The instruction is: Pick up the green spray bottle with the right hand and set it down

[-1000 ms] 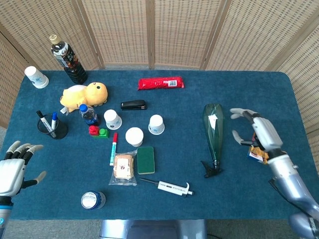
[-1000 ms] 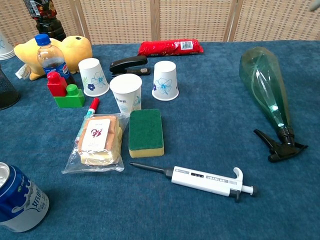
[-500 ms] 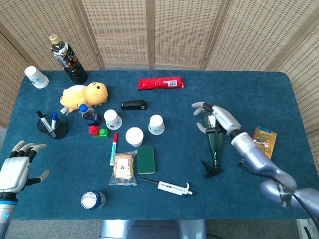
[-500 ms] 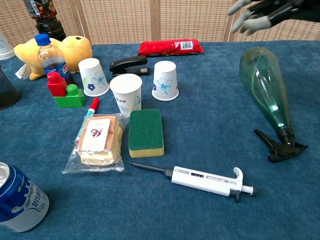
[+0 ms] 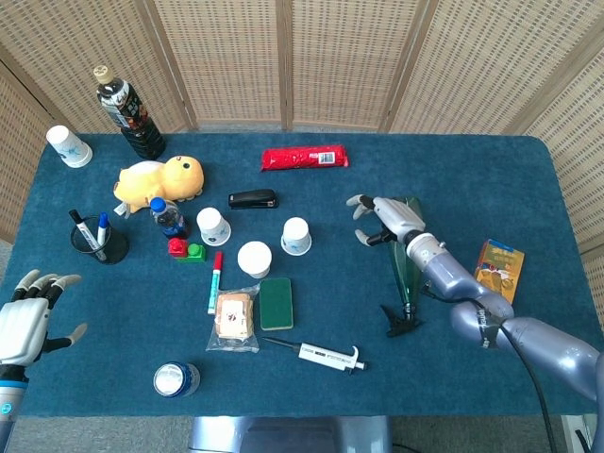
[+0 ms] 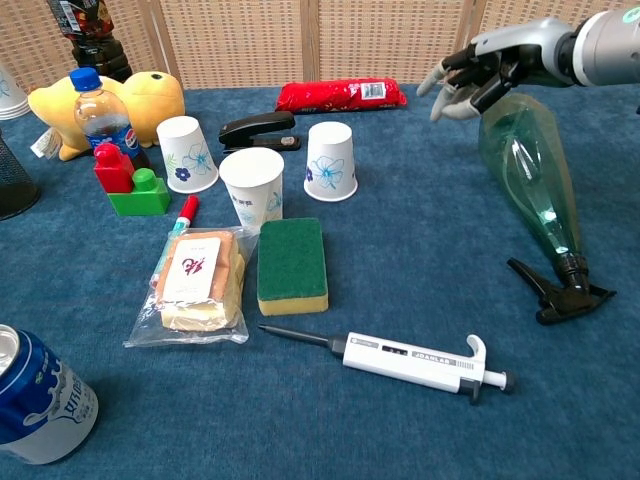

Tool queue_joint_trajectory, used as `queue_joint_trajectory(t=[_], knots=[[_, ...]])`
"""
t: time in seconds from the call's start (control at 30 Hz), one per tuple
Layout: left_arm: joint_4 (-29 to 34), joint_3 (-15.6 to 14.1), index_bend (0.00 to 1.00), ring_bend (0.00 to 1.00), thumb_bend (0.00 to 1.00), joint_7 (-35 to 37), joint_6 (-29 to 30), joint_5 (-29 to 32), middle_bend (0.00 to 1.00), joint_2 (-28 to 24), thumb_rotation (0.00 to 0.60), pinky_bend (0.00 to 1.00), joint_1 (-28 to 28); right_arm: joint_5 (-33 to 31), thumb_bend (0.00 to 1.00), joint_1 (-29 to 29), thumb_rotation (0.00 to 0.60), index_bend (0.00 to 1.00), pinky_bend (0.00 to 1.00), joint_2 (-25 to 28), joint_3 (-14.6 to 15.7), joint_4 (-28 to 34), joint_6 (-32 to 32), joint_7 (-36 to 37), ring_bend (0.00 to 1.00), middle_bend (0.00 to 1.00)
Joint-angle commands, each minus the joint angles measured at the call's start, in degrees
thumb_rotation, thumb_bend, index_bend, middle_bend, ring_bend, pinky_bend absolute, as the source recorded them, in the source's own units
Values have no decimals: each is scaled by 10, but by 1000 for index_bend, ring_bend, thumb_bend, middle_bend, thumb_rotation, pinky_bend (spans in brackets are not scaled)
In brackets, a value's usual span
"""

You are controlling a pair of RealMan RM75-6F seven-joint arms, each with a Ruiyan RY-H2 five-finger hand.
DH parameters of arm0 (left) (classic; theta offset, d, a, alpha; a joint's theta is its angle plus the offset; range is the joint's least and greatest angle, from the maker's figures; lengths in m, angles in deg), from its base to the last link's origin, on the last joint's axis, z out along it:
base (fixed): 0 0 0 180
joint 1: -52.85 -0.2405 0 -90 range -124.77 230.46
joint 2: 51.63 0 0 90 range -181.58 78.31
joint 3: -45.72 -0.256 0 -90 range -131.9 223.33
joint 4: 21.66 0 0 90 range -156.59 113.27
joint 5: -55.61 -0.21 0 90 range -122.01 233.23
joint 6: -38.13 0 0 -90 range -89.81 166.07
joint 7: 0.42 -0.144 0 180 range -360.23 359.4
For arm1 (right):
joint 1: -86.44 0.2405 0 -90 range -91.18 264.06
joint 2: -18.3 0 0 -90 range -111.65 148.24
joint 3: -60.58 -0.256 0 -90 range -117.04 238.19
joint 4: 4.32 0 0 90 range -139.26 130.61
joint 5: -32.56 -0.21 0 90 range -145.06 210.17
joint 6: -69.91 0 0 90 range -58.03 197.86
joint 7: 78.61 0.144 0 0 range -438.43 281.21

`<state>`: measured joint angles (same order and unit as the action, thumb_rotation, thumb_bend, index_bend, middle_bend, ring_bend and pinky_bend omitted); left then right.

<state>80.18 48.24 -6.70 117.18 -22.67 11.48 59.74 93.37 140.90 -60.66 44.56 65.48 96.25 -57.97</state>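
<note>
Fingers (image 6: 452,78) of right hand (image 6: 492,62) spread, holding nothing, now shifted from beside to over wide base of green translucent plastic spray bottle (image 6: 530,170) lying flat right of white paper cup (image 6: 331,160); grasp not yet begun.

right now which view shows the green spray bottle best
The chest view: the green spray bottle lies close and large, black trigger clear. In the head view it is small, its wide end partly covered by the right hand.
</note>
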Motion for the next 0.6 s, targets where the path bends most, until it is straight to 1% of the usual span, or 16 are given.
queue_joint_trajectory(t=[0.03, 0.27, 0.43, 0.5, 0.53, 0.6], knots=[[-1, -1, 215, 201, 281, 1, 0, -1, 282, 1, 600, 76, 0, -32, 482, 15, 600, 191, 206, -9, 24, -20, -10, -47, 250, 352], [-3, -1, 214, 201, 281, 7, 1, -6, 283, 3, 600, 76, 1, -109, 473, 26, 600, 179, 206, -4, 61, -29, -4, -126, 250, 352], [-5, -2, 215, 201, 281, 10, -1, -9, 282, 4, 600, 76, 2, -160, 459, 31, 600, 175, 206, 0, 81, -22, 12, -167, 250, 351], [-6, -2, 214, 201, 280, 12, -1, -10, 282, 4, 600, 76, 2, -173, 447, 30, 600, 172, 206, 4, 81, -11, 20, -174, 250, 349], [-6, -2, 214, 201, 280, 13, -1, -11, 282, 4, 600, 76, 3, -176, 442, 28, 600, 172, 206, 6, 76, -4, 24, -170, 250, 349], [-6, -1, 215, 201, 280, 14, 0, -13, 282, 5, 600, 76, 3, -168, 416, 19, 600, 171, 206, 13, 52, 21, 37, -146, 250, 348]])
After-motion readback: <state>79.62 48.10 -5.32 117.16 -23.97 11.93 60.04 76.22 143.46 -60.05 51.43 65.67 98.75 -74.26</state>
